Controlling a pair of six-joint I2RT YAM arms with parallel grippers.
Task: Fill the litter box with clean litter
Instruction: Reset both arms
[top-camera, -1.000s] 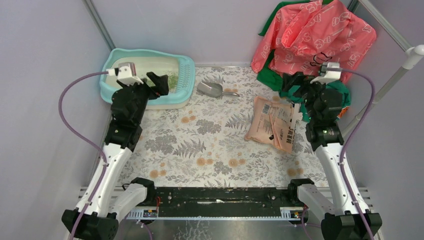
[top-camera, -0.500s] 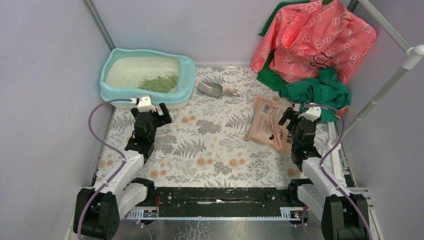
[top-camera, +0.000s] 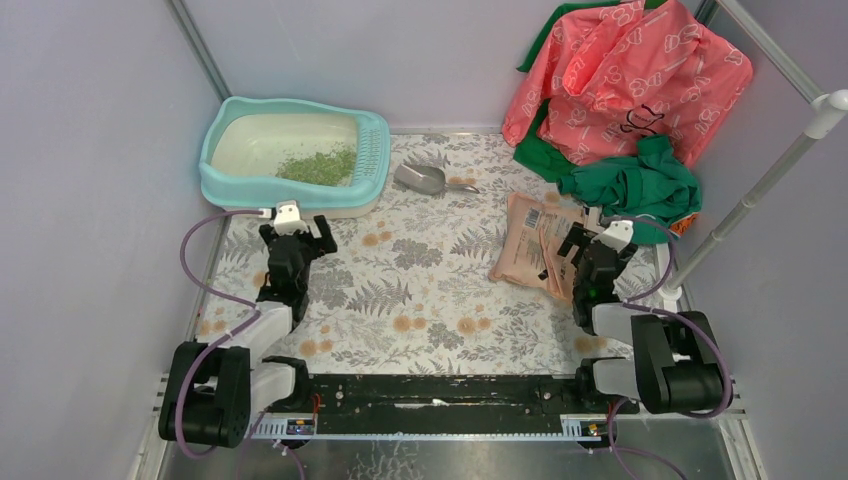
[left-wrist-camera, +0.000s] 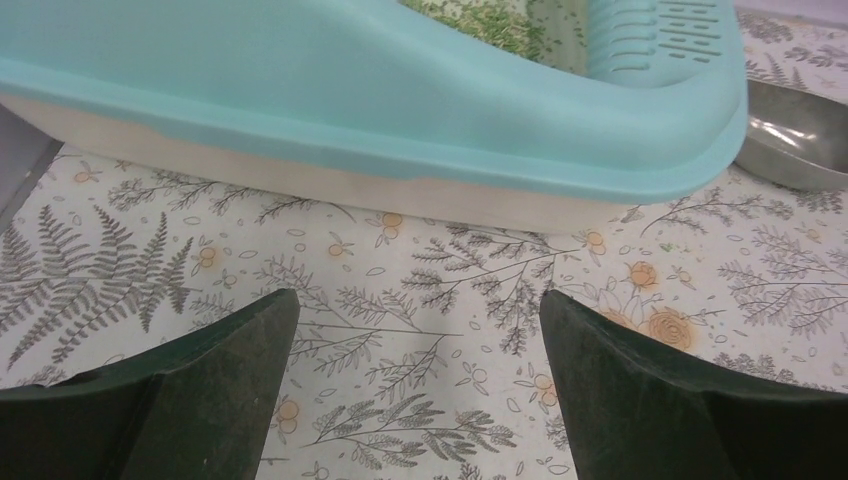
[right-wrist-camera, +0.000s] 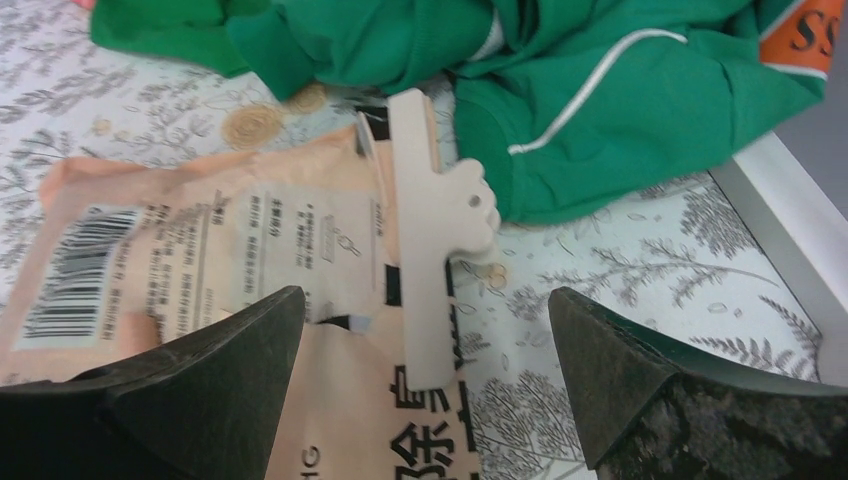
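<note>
Clean litter (top-camera: 318, 166) lies as a small grainy heap inside the litter box (left-wrist-camera: 400, 90), straight ahead of the left gripper (left-wrist-camera: 417, 305). That gripper's jaws stand wide apart with nothing between them, and the box's turquoise wall is just in front of its fingertips, not touching. Past the box's slotted end, ahead and to this gripper's right, sits the grey scoop (left-wrist-camera: 800, 140).

The right gripper (right-wrist-camera: 422, 300) is equally spread and empty, low over the pink-orange bag (right-wrist-camera: 200, 240). A white clip (right-wrist-camera: 425, 230) at the bag's edge lies directly ahead between the jaws. A green garment (right-wrist-camera: 600, 90) is bunched just beyond the clip.

The granules look loose and light, impossible to pinch, so they probably have to travel in the bag or the scoop. The bag seems soft and floppy, with contents likely to shift. Its sides below the clip look like the safest hold, and the stiff clip probably has to come off first. The scoop is rigid, and its thin handle suits 2 fingers. The garment crowding the bag's top could snag.
</note>
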